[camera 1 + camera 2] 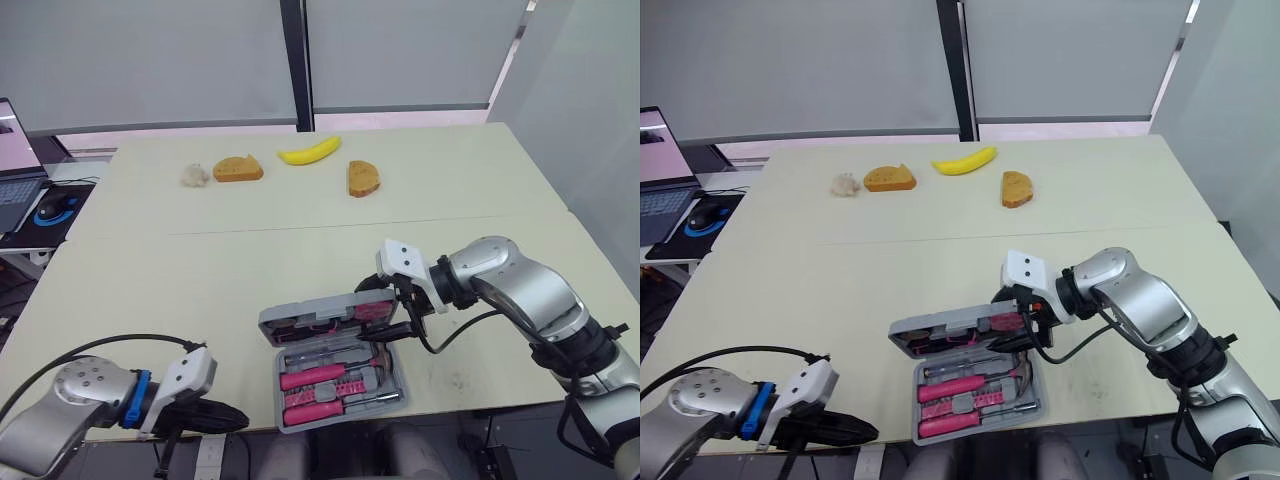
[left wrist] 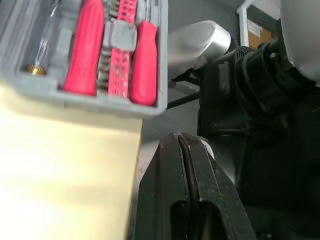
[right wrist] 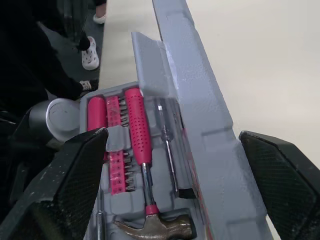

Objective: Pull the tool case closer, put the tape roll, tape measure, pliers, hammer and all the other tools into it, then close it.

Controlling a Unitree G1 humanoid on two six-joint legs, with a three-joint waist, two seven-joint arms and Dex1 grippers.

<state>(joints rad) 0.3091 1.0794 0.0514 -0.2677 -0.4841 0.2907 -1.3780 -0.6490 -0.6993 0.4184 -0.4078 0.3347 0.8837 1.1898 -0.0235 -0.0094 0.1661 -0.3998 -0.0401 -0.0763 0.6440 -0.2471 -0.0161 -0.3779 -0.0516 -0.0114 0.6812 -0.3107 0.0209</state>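
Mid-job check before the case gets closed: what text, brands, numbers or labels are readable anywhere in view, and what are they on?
No text can be read in these views.
Tool case: no lettering shows on the lid or tray.
Laptop: the screen is lit, but its content is too small to read.

The grey plastic tool case (image 1: pixel 338 385) sat at the near edge of the cream counter (image 1: pixel 200 280). Its half-raised lid (image 1: pixel 320 318) walled off the tray from behind, leaving entry from above and from the front. My right tool (image 1: pixel 402 312) straddled the lid's right end, fingers wide apart, crowding that side. My left tool (image 1: pixel 225 417), fingers pressed together, hung off the near edge, left of the case. Beyond the lid the counter lay bare up to a far row, well apart from the case: a yellow banana (image 1: pixel 309 150), a brown bread slice (image 1: pixel 238 168), a second brown bread slice (image 1: pixel 363 178) and a pale crumpled lump (image 1: pixel 195 175).
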